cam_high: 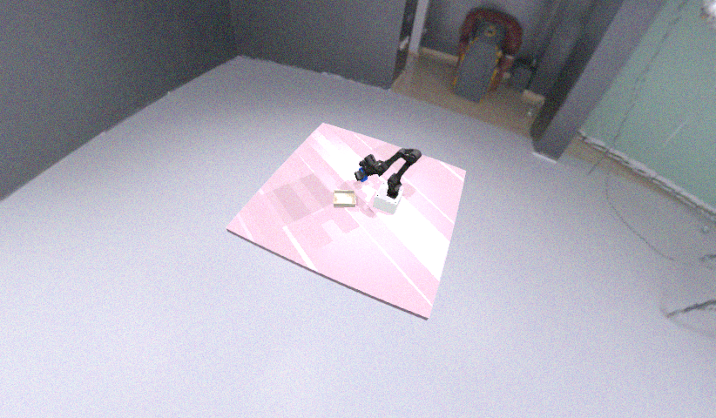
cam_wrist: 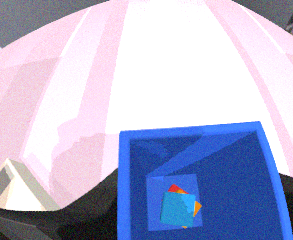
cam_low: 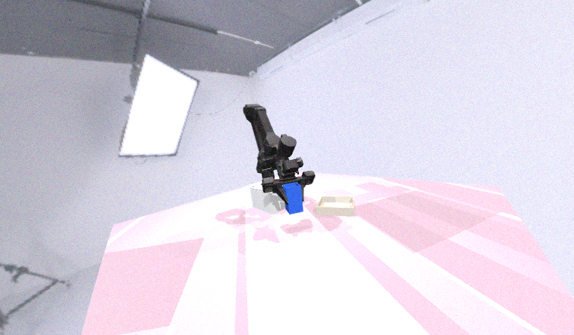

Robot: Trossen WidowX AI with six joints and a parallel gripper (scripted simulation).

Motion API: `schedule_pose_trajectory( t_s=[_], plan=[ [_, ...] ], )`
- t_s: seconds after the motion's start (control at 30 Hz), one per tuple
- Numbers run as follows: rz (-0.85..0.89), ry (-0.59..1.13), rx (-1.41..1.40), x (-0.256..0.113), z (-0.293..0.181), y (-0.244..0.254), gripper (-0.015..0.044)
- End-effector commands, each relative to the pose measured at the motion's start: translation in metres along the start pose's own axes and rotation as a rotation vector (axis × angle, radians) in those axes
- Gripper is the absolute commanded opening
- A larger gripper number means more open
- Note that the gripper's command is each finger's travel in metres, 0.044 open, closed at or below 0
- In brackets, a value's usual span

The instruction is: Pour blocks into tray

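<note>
Blue cup pinched in the hand, near the tray

The hand [cam_high: 360, 175] [cam_low: 294, 199] pinches the blue cup [cam_high: 365, 177] [cam_low: 293, 199] [cam_wrist: 125, 185] between its fingers, the cup's open top facing the wrist camera and small blocks [cam_wrist: 178, 209], light blue, orange and red, inside at its bottom; the cream tray [cam_high: 344, 205] [cam_low: 334, 211] [cam_wrist: 33, 185] sits beside them on the pink and white surface [cam_high: 346, 259] [cam_low: 306, 269] [cam_wrist: 176, 60], apart from the cup

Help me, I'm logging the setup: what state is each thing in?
Blue square cup: held, mouth up, apparently raised
Light-blue, red and orange blocks: inside cup
Shallow beige tray: upright, no blocks visible inside
Black fingers: shut on cup
White panel lamp: lit
</note>
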State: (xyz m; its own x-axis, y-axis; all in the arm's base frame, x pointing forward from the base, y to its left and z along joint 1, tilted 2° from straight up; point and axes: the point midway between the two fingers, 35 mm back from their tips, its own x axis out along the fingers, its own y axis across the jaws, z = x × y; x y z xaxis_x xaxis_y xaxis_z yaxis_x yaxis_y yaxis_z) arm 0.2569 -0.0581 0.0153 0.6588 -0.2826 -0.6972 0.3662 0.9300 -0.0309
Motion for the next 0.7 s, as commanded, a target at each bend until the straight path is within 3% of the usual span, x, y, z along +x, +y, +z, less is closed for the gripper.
schedule_pose_trajectory(
  t_s=[0.0,0.67],
  plan=[
    [0.063,-0.002,-0.059,0.001,0.007,0.021,0.0000],
    [0.379,-0.003,-0.356,-0.009,0.013,0.133,0.0000]
  ],
)
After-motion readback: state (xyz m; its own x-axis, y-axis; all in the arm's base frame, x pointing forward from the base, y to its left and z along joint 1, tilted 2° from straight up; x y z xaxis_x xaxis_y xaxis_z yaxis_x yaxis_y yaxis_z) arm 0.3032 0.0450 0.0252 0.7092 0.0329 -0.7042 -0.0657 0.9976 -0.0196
